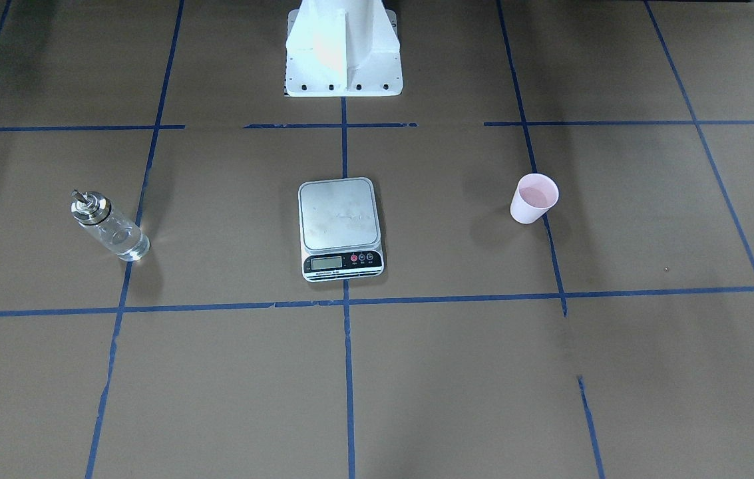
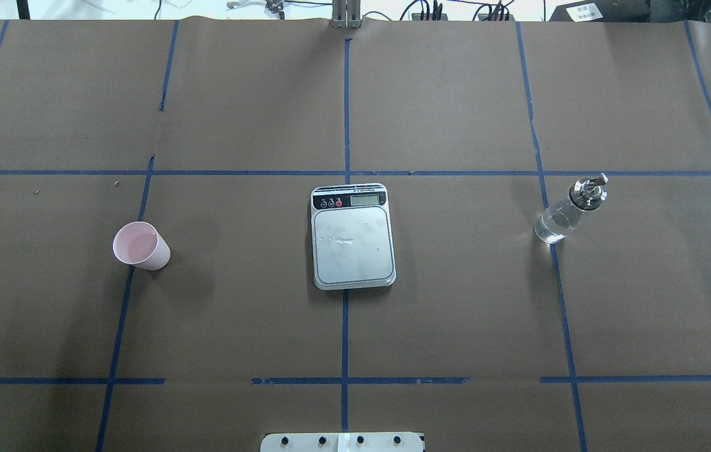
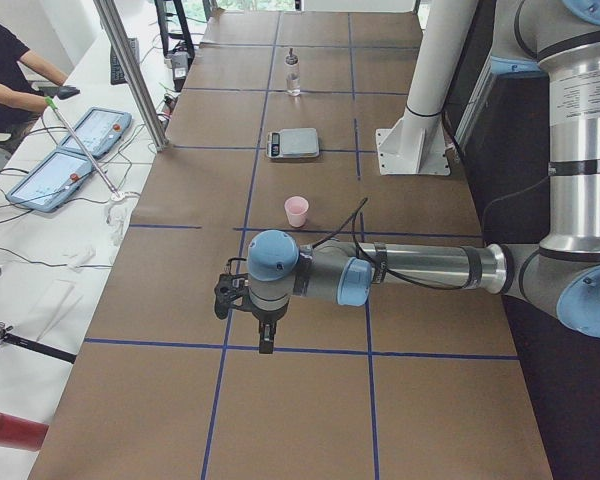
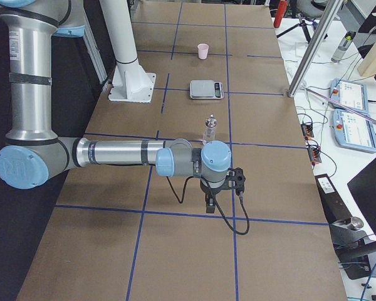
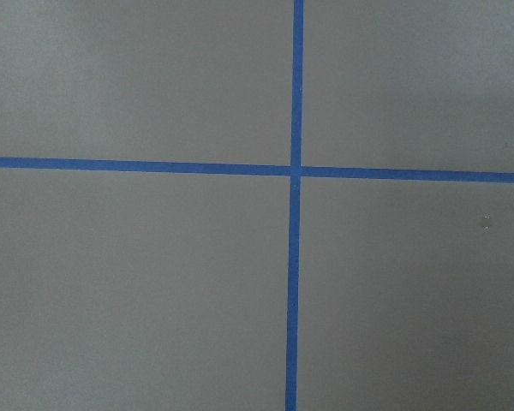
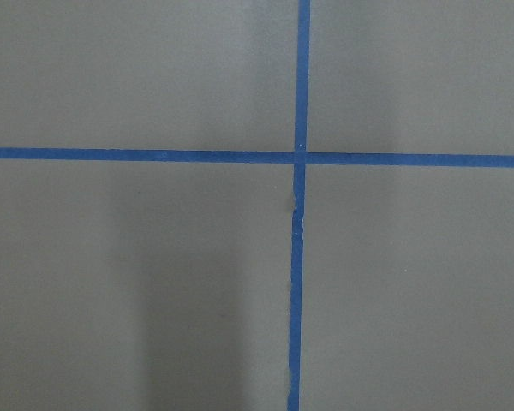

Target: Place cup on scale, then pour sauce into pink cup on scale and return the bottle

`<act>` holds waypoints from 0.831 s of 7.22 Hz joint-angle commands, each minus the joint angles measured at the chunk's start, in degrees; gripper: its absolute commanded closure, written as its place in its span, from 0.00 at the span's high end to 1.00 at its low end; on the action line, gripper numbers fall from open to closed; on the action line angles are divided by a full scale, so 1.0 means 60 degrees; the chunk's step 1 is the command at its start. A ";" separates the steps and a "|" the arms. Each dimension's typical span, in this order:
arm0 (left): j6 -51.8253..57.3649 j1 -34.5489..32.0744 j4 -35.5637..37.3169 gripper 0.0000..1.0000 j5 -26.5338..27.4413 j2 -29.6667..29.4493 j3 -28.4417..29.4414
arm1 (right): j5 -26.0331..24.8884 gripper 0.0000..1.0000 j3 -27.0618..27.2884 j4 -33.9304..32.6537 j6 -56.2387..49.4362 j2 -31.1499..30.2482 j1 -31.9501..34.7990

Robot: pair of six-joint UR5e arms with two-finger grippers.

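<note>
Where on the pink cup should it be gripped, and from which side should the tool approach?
The cup stands upright, mouth up, alone on the robot's left. Best guess: the left tool comes down from above and closes across the outer wall below the rim; the wall widens upward, so it should not slip out downward.

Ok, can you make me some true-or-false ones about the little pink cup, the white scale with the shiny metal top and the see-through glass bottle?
1. The small pale pink tapered cup sits on the white kitchen scale with the steel platform. False: it stands on the brown table, apart from the scale.
2. The clear glass bottle with the silver collar stands upright. True.
3. The scale lies between cup and bottle. True.
4. The cup is tipped over. False: it stands upright, mouth up.
</note>
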 commanded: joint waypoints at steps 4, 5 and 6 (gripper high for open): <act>-0.0566 0.0068 0.0131 1.00 0.0152 -0.0069 -0.1481 | 0.0037 1.00 -0.0007 0.0857 0.0063 -0.0026 -0.0001; -0.1804 0.0416 0.0118 1.00 0.0123 -0.0055 -0.2417 | 0.0037 1.00 0.0008 0.0857 0.0063 -0.0026 0.0014; -0.2367 0.1101 0.0016 1.00 0.0080 -0.0171 -0.3427 | 0.0037 1.00 0.0051 0.0857 0.0063 -0.0026 0.0014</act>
